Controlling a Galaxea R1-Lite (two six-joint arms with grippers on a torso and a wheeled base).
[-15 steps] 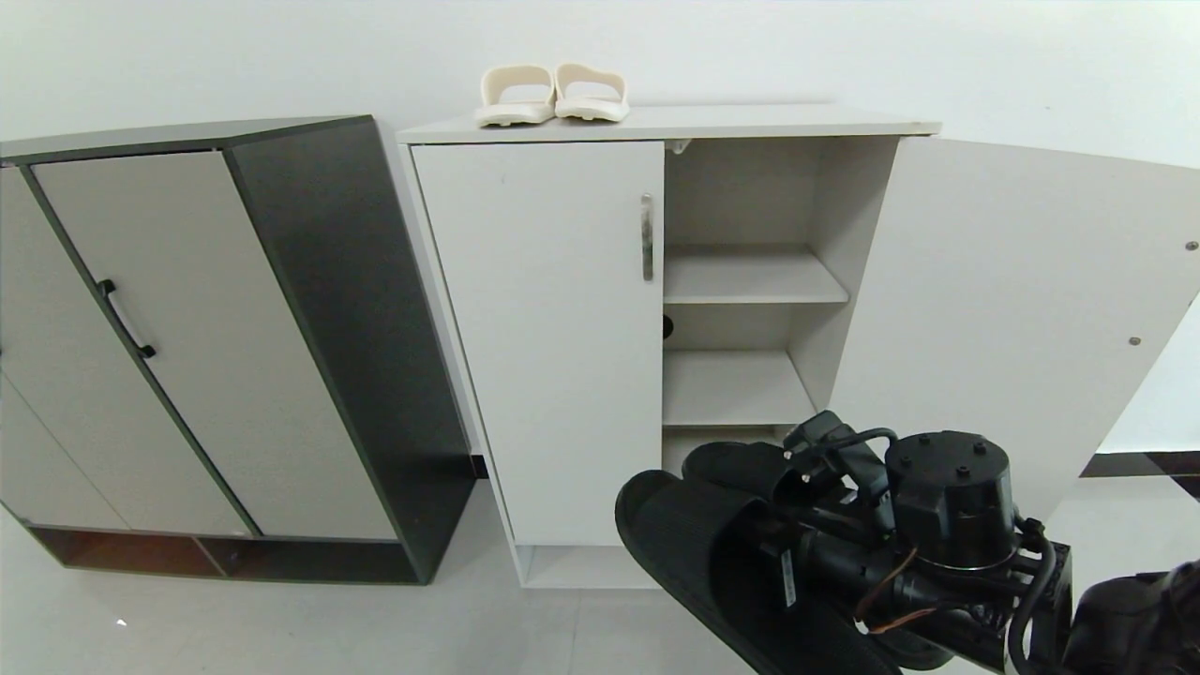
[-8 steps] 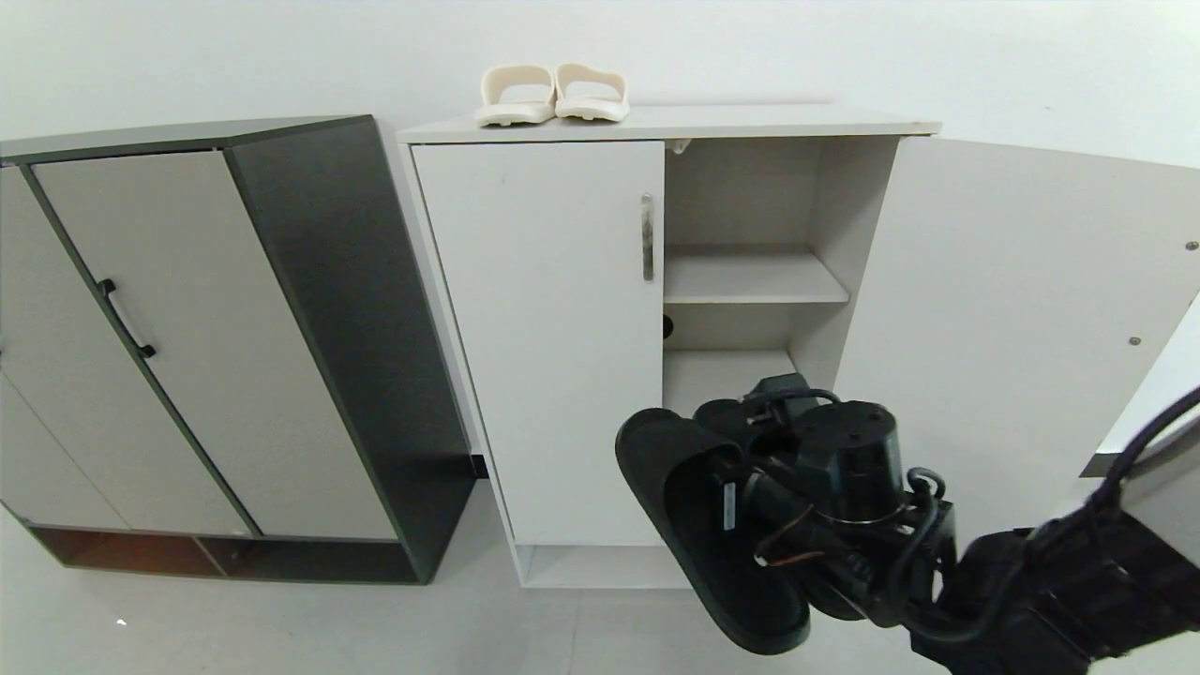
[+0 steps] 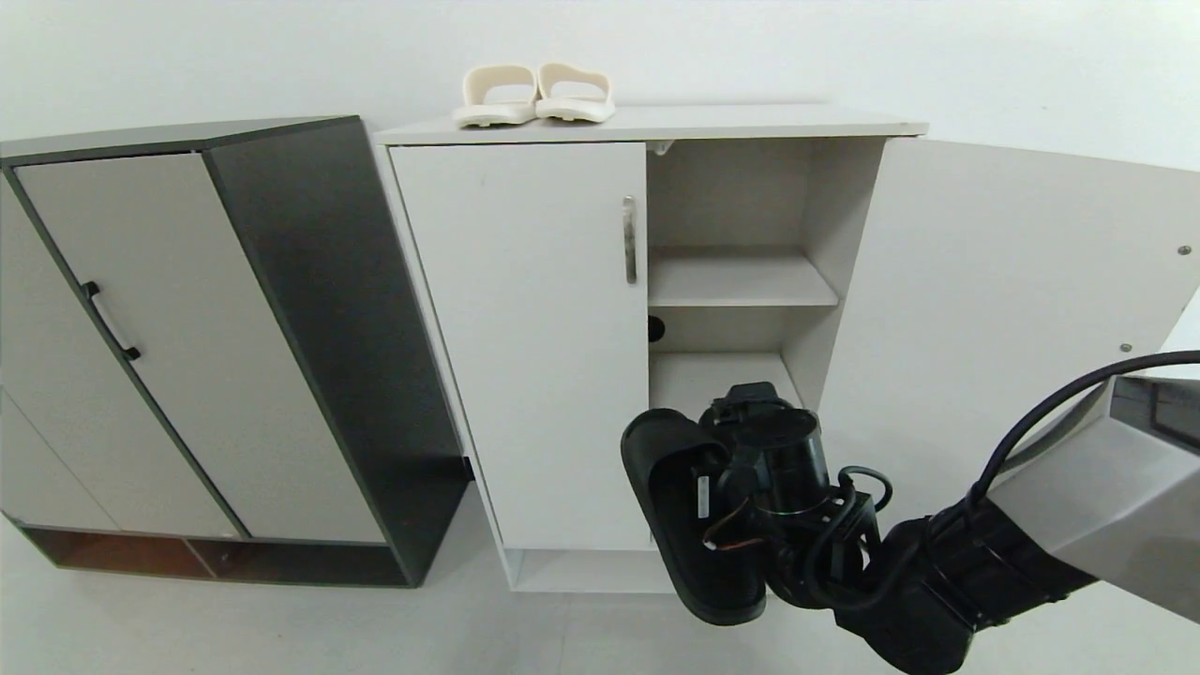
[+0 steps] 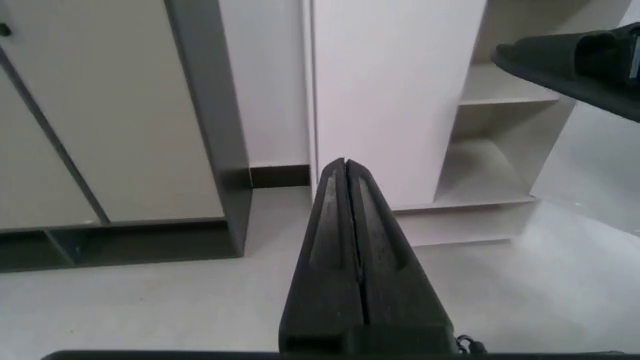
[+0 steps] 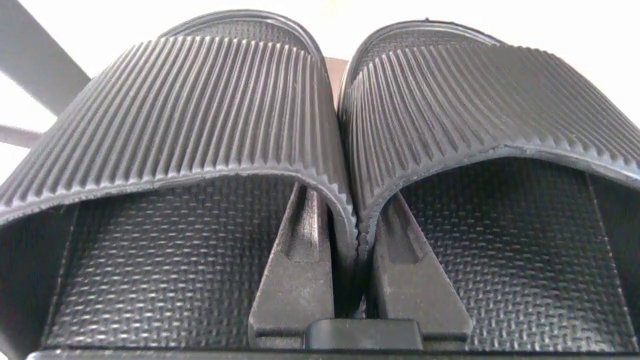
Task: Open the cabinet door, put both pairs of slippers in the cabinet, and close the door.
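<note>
Brings the black slippers (image 3: 689, 511), grasped in the right tool (image 5: 345, 225), nearer the open cabinet (image 3: 520, 328). Keeps the left tool (image 4: 347, 230) clenched, empty. Sets up insertion.

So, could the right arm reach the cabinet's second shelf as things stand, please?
Probably yes: the door stands open, the shelf looks bare, and the right gripper with black slippers hovers before it.

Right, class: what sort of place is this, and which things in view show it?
Likely a home entryway, or a mock-up of one: a white shoe cabinet with shelves, cream slippers on top, black slippers held in the right gripper.
</note>
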